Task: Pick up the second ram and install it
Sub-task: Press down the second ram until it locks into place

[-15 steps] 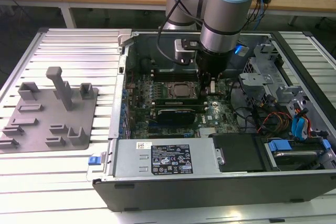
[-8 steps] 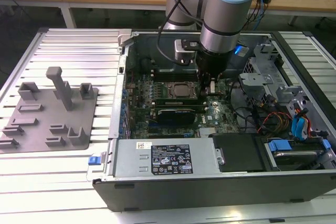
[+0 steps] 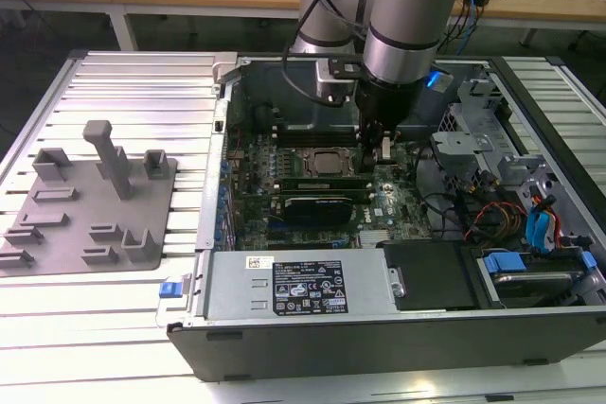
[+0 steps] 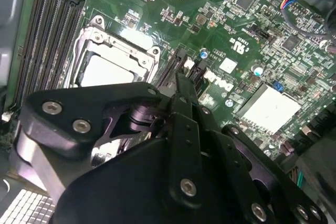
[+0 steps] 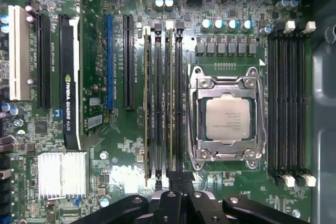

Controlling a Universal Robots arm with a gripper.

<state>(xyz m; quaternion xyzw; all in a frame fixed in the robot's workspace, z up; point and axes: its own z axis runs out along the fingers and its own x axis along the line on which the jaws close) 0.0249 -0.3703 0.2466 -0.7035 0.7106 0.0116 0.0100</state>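
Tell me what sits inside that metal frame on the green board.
A square, silver-topped processor chip lies inside the metal frame, which overlaps its edges. Whatever is beneath the chip is covered.

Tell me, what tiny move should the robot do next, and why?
Probably a gentle push straight down: the gripper sits over one end of the second ram, which already stands in its slot beside the CPU socket, perhaps not fully seated.
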